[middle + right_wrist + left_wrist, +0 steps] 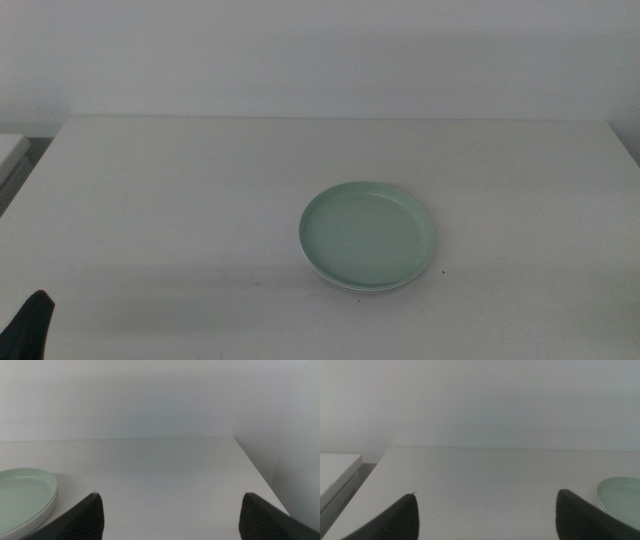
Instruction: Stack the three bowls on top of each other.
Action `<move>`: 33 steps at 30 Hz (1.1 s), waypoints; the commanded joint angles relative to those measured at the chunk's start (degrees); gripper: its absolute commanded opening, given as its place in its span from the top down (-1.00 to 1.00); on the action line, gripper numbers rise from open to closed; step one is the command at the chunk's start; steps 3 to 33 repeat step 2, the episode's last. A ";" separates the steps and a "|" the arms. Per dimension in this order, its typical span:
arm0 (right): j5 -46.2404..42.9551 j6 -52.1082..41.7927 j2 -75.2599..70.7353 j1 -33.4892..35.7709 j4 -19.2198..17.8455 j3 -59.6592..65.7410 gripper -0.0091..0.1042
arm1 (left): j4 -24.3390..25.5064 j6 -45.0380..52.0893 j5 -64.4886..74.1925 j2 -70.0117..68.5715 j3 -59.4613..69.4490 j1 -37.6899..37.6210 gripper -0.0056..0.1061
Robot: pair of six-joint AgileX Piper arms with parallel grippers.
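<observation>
1. While both arms wait near the table's front edge, the left gripper [487,520] has its jaws spread wide with nothing between them; only bare tabletop shows in the gap. In the middle view only a dark tip shows at the bottom left corner.
2. The right gripper [172,520] is likewise wide open and empty. It does not appear in the middle view.
3. The pale green bowl [367,235] sits on top of a stack, right of the table's centre and well apart from both grippers. A thin light rim [345,286] shows beneath it in the middle view; the right wrist view also shows layered rims. Whether both the white and the grey bowl lie underneath cannot be told.
4. Judgement: the stacking appears complete or nearly so. No other bowl lies loose on the table, so the next move likely calls for no grasp, only holding clear of the stack.
5. The table [180,200] is plain white and matte. A bare pale wall [320,50] stands behind it.
</observation>
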 commanded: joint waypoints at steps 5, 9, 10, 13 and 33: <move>-0.72 -0.24 -0.25 -0.26 -0.10 0.18 -0.78 | -0.05 -0.36 -0.83 -0.23 0.03 0.02 -0.78; -0.72 -0.24 -0.25 -0.26 -0.10 0.18 -0.78 | -0.05 -0.36 -0.83 -0.23 0.03 0.02 -0.78; -0.72 -0.24 -0.25 -0.26 -0.10 0.18 -0.78 | -0.05 -0.36 -0.83 -0.23 0.03 0.02 -0.78; -0.72 -0.24 -0.25 -0.26 -0.10 0.18 -0.78 | -0.05 -0.36 -0.83 -0.23 0.03 0.02 -0.78; -0.72 -0.24 -0.25 -0.26 -0.10 0.18 -0.78 | -0.05 -0.36 -0.83 -0.23 0.03 0.02 -0.78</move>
